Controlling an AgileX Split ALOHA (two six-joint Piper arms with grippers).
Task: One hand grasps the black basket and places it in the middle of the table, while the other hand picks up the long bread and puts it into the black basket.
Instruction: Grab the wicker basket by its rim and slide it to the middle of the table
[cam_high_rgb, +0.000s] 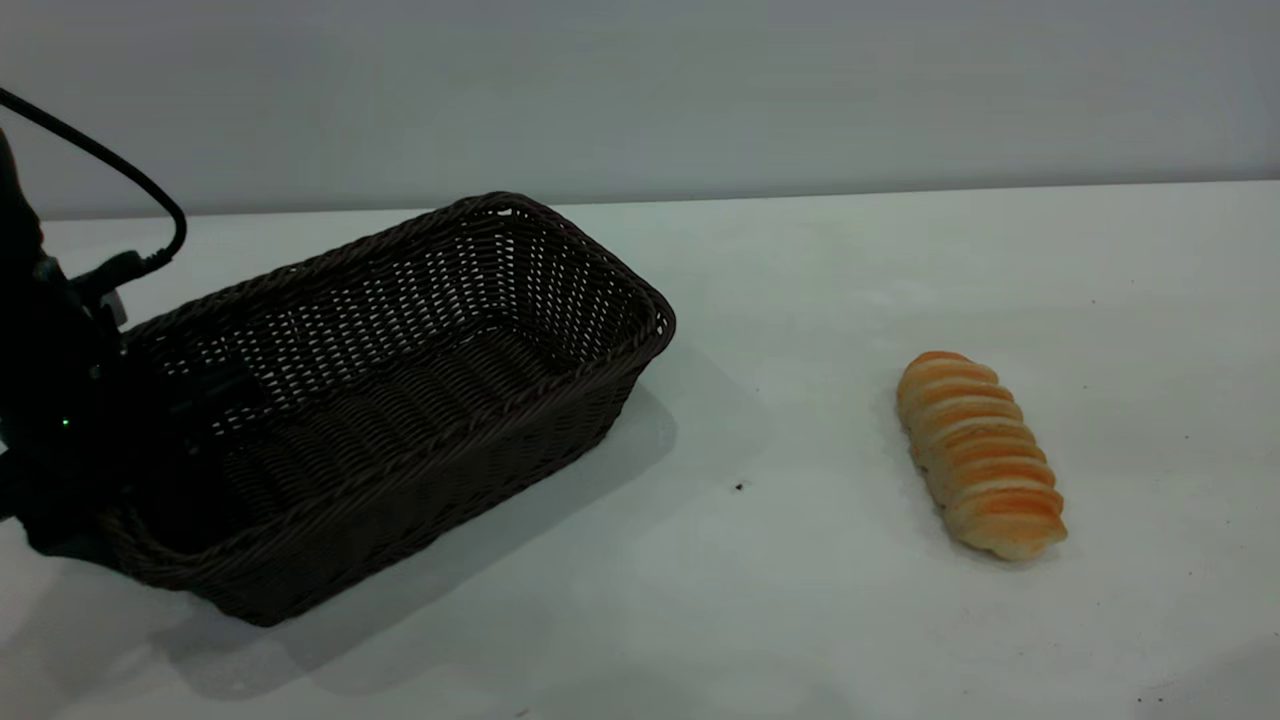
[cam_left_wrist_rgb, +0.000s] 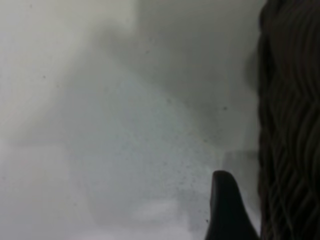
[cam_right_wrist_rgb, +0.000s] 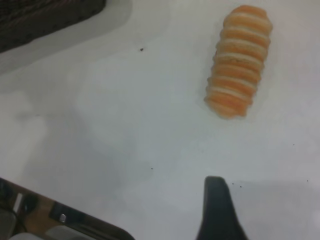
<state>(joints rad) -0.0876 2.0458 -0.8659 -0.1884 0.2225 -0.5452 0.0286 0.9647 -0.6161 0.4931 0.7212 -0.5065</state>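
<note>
The black basket (cam_high_rgb: 400, 400) lies on the white table at the left, its long axis running back to the right. My left gripper (cam_high_rgb: 140, 430) is at its near-left end, open, straddling the wall. In the left wrist view one finger (cam_left_wrist_rgb: 225, 210) stands just outside the wicker wall (cam_left_wrist_rgb: 290, 125), with a thin gap between them; the other finger is hidden. The long bread (cam_high_rgb: 978, 452) lies on the table at the right, ridged side up. My right gripper (cam_right_wrist_rgb: 270, 200) hovers open above the bare table, short of the bread (cam_right_wrist_rgb: 240, 60); only one finger (cam_right_wrist_rgb: 217, 212) shows.
The white table (cam_high_rgb: 780, 600) stretches between basket and bread, with a small dark speck (cam_high_rgb: 738, 487) on it. A grey wall stands behind. The table's edge and some hardware below it show in the right wrist view (cam_right_wrist_rgb: 65, 217).
</note>
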